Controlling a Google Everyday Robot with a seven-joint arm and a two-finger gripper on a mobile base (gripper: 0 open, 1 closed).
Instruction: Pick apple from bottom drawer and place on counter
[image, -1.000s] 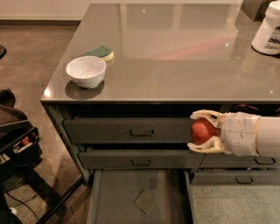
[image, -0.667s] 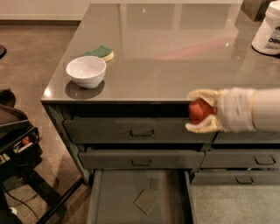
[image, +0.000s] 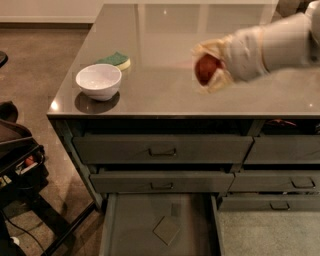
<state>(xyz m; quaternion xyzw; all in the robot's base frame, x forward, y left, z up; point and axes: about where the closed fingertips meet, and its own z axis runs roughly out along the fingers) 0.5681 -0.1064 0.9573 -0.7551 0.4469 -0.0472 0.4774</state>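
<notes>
Camera view, tool (image: 201, 70) clasping apple (image: 208, 68) above counter (image: 160, 92)

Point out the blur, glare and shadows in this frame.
Camera view: the gripper, closed on the apple above the counter, is smeared with blur; the white bowl is crisper and throws a dark shadow on the glossy top; pale glare streaks the counter's far end; the open bottom drawer sits dim.

My cream-yellow gripper (image: 201, 70) over the counter (image: 165, 95), glossy grey-brown | apple (image: 207, 67) in its grip red-orange | bowl (image: 98, 81) white | sponge (image: 116, 59) green, perhaps yellow-edged | bottom drawer (image: 131, 225) grey-green, tan diamond patch (image: 167, 229)
</notes>
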